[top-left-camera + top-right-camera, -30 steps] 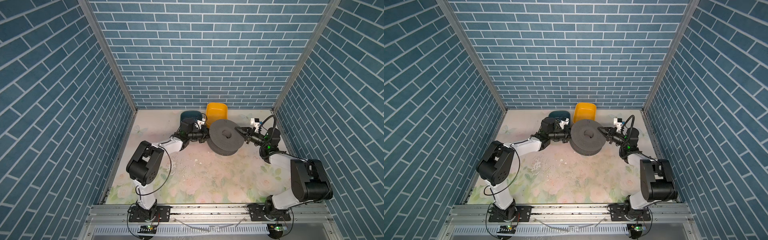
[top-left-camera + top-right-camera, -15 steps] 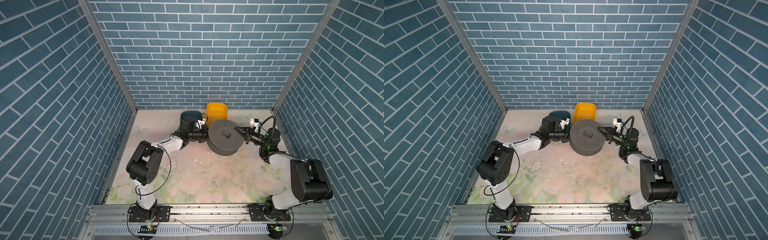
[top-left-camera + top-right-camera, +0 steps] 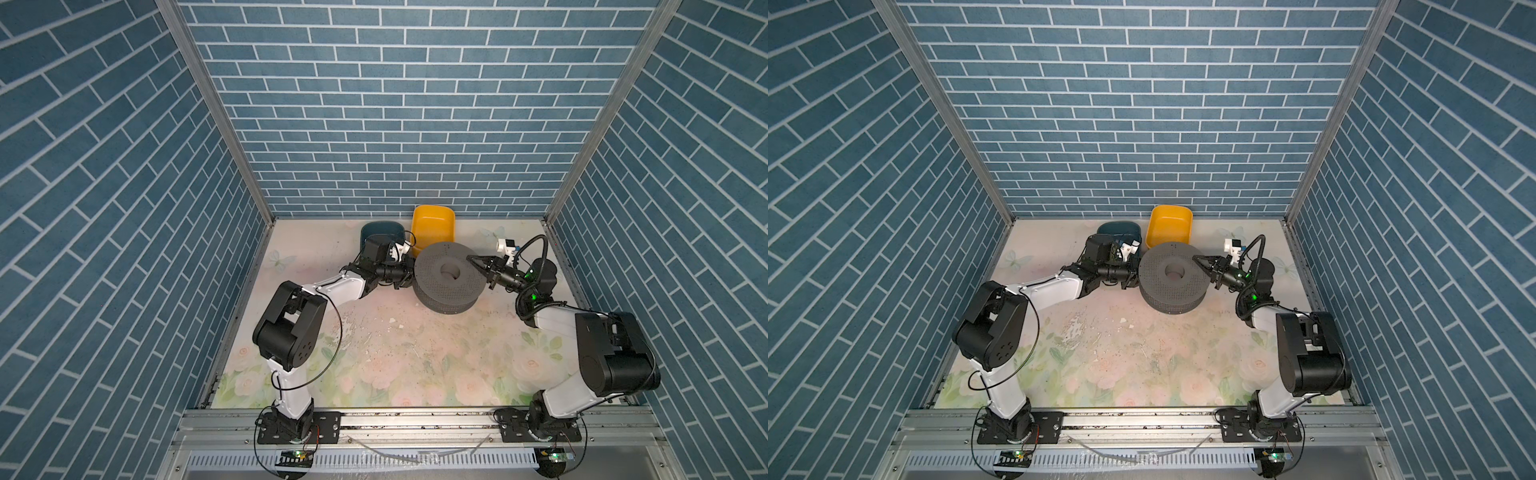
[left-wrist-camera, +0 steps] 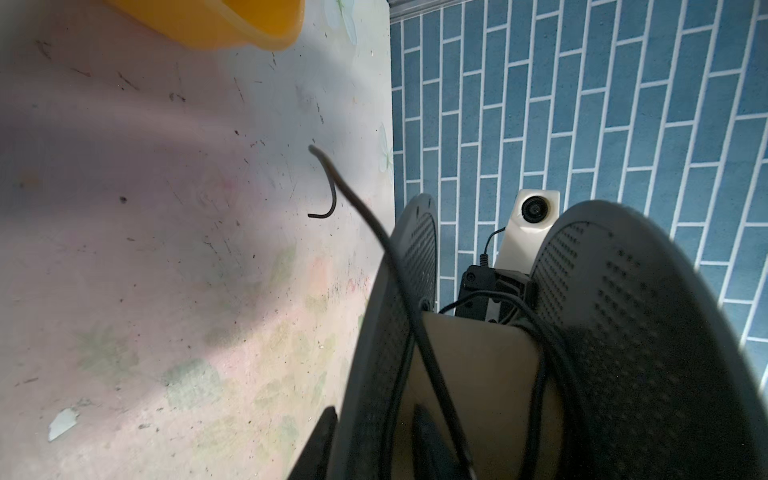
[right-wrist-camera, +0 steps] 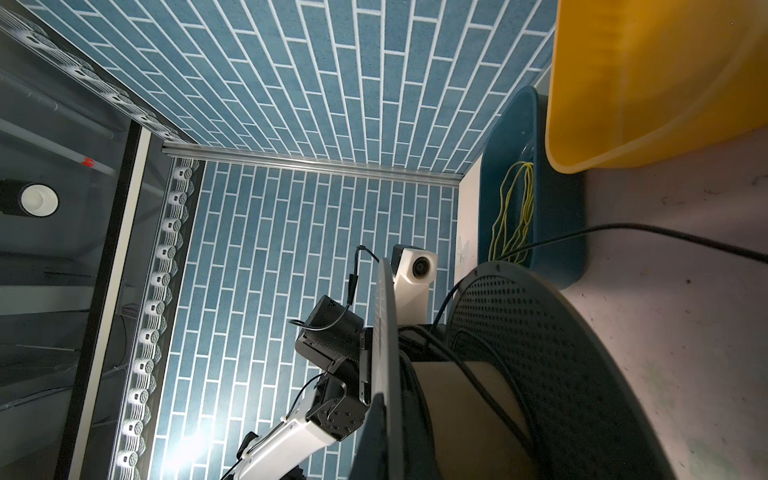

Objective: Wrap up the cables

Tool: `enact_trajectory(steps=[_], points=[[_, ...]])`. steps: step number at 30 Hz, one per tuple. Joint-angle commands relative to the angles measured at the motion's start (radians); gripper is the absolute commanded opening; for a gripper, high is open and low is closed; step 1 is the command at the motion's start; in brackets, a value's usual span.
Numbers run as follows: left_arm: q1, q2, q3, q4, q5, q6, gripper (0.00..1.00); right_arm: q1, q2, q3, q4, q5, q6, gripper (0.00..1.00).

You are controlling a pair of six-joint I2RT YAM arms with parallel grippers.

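At the back of the tabletop (image 3: pixel 415 353), the cable (image 4: pixel 360 209) lies partly wound on the smooth tan core (image 4: pixel 478 365) between the grey perforated flanges of a spool (image 3: pixel 430 280). Its thin free tail leaves the groove on the left end effector's (image 3: pixel 404 277) side and runs out towards the yellow bin (image 3: pixel 433 224). That end effector's fingers (image 4: pixel 322 444) straddle the lower flange's rim, pinching or not I cannot tell, while the right end effector (image 3: pixel 478 262), closed to a point, sits at the opposite rim, so the left arm looks nearer the tail.

A robot lab booth: blue brick-patterned wall panels (image 3: pixel 374 104) (flat printed sheets) on aluminium corner posts (image 3: pixel 217 112), a floral-printed table (image 3: pixel 415 365), two white-and-black robot arms (image 3: pixel 291 328) bolted to a metal front rail (image 3: pixel 415 419).
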Motion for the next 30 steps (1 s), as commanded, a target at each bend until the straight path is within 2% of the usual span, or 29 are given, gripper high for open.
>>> enact_trajectory(steps=[1,19,25,30], points=[[0.005,-0.013,0.03,0.009,0.035,0.018,0.31,-0.002,0.026,-0.016,0.088,0.06,-0.034,0.0],[0.03,-0.03,0.026,-0.12,0.034,0.102,0.38,-0.011,0.076,-0.024,0.197,0.082,0.056,0.0],[0.056,-0.066,0.024,-0.28,-0.022,0.192,0.4,-0.012,0.122,-0.041,0.241,0.092,0.065,0.0],[0.082,-0.114,0.024,-0.441,-0.14,0.284,0.43,-0.012,0.174,-0.04,0.271,0.093,0.069,0.0]])
